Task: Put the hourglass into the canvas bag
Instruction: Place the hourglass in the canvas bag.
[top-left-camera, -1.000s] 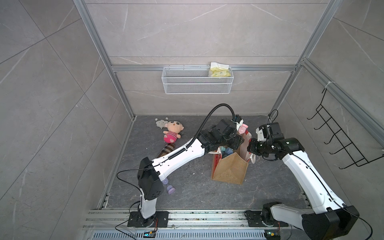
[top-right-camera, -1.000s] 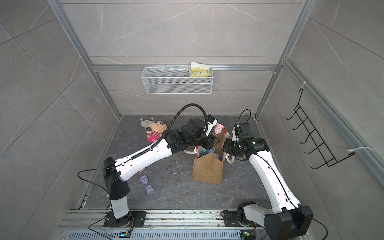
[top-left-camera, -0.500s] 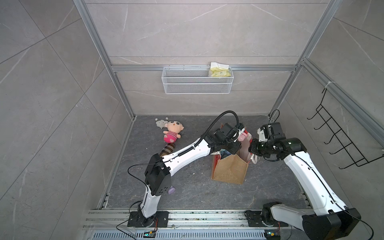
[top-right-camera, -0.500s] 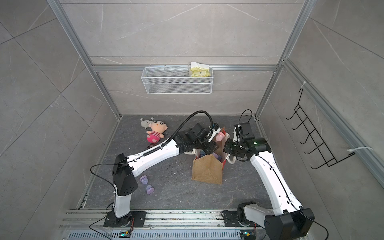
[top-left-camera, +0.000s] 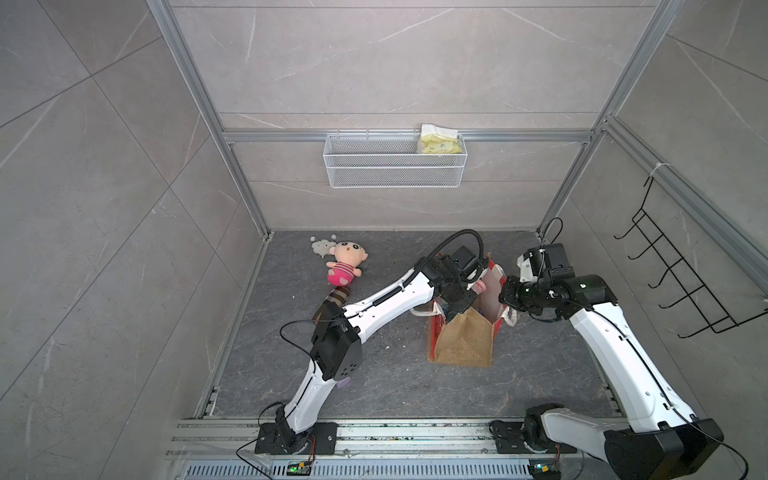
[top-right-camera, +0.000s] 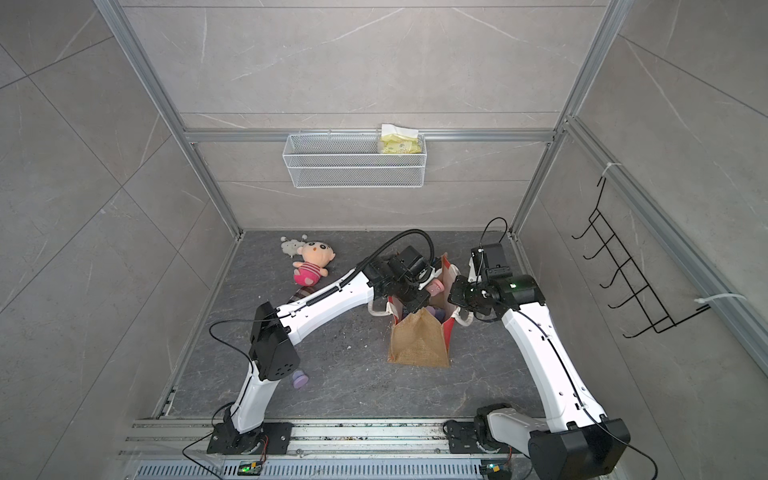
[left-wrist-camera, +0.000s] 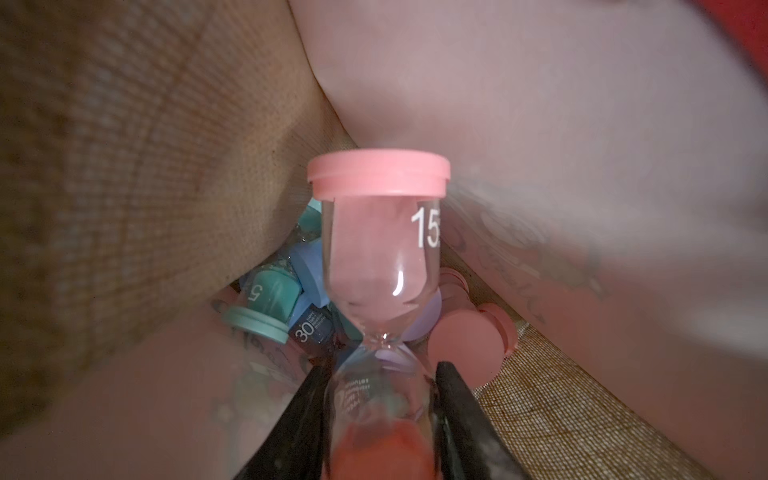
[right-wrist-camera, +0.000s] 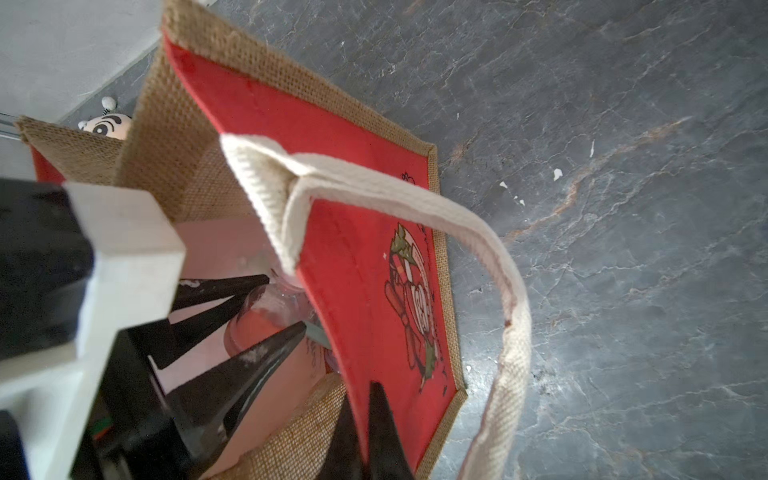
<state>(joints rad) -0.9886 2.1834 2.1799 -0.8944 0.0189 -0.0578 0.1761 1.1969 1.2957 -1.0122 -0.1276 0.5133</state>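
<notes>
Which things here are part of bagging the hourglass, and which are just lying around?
Job:
- pink hourglass, in the left gripper
- canvas bag, pinched by the right gripper

Lying about:
- plush doll
- wire basket
- yellow packet

It seems to be a robot test cell in a lab: grey tile panels (top-left-camera: 395, 62) in an aluminium frame (top-left-camera: 291, 136), a wire basket (top-left-camera: 395, 170) hung high beyond the jaws of the left gripper (top-left-camera: 476, 289), and a base rail (top-left-camera: 415, 434) along the near edge.
</notes>
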